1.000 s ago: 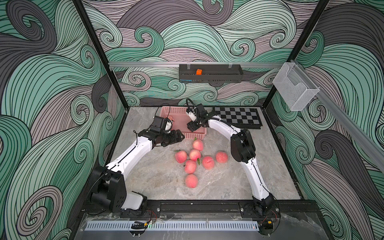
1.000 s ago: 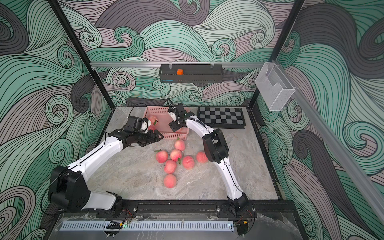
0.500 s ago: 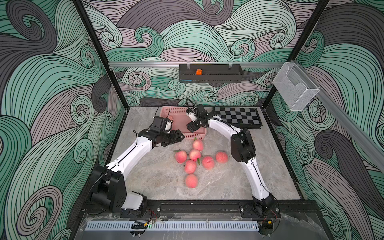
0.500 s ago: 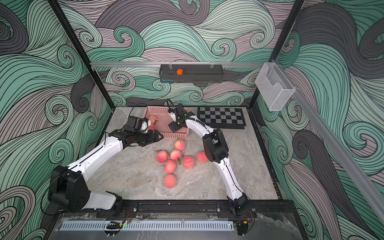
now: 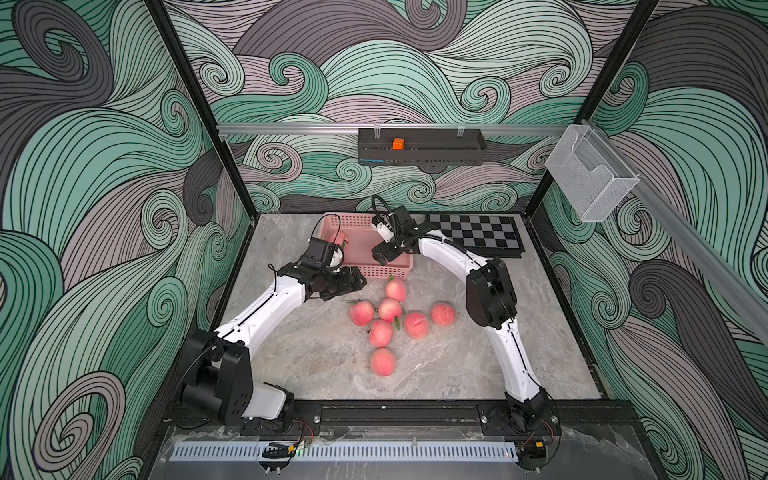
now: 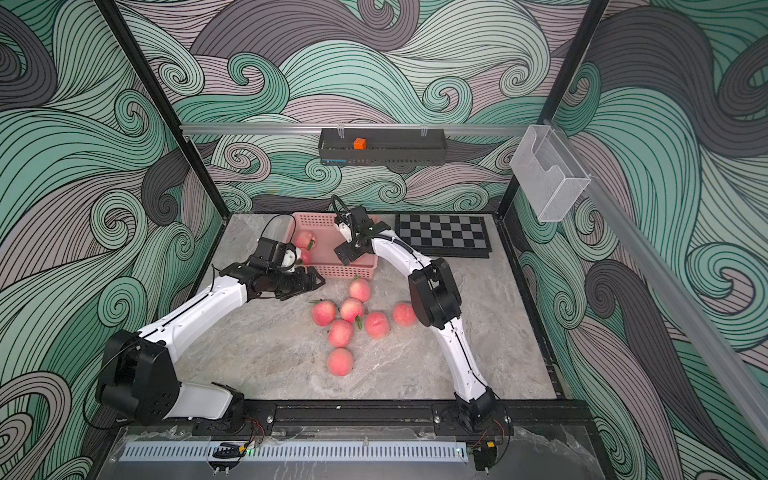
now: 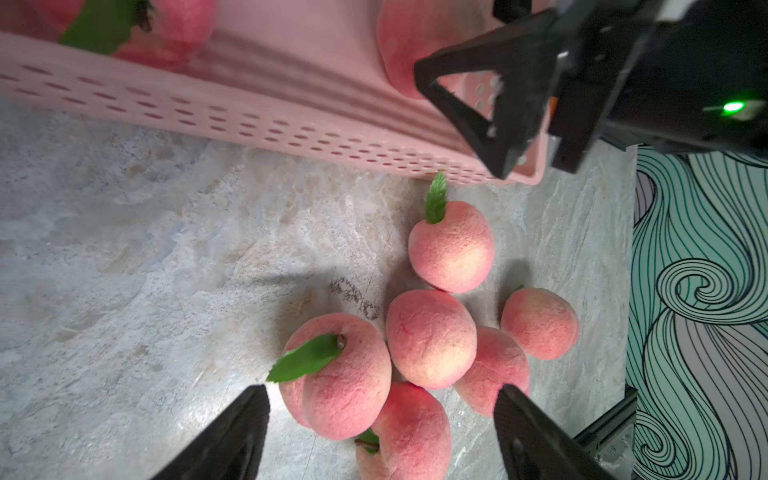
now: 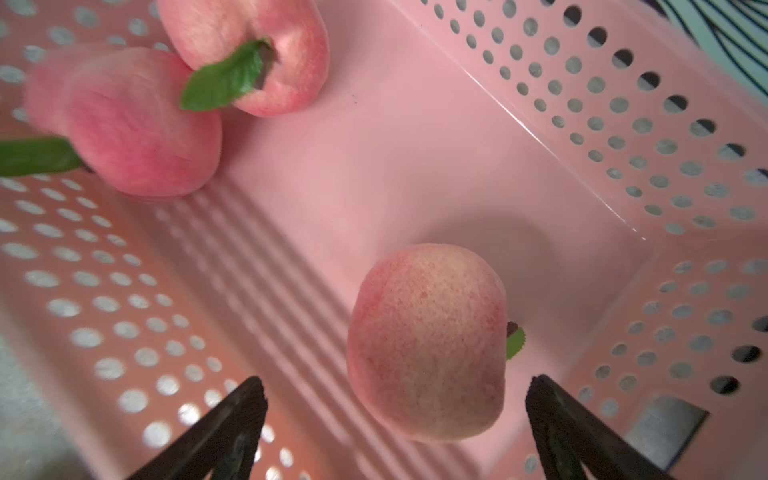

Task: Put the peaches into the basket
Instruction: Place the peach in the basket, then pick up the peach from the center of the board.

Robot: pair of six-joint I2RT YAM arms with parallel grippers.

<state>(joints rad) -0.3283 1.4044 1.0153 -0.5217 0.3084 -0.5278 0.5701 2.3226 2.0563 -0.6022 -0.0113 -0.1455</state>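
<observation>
Several pink-red peaches (image 5: 390, 309) lie clustered on the marble table in front of the pink basket (image 5: 386, 272). My left gripper (image 5: 357, 280) hovers open just left of the cluster; in the left wrist view its fingers (image 7: 249, 419) stand either side of the nearest peaches (image 7: 340, 374) without touching them. My right gripper (image 5: 380, 255) is open over the basket's right end. In the right wrist view a peach (image 8: 428, 340) rests on the basket floor (image 8: 395, 166) ahead of its spread fingers (image 8: 241, 411). Two more peaches (image 8: 124, 124) lie at the far end.
A folded chessboard (image 5: 476, 235) lies right of the basket at the back. A black slotted tray (image 5: 419, 151) with an orange cube (image 5: 398, 144) hangs on the back wall. A clear mesh holder (image 5: 590, 174) hangs on the right rail. Black frame posts border the table.
My right gripper has opened wide over the basket and let a peach go onto its floor. The left arm has hardly moved.
</observation>
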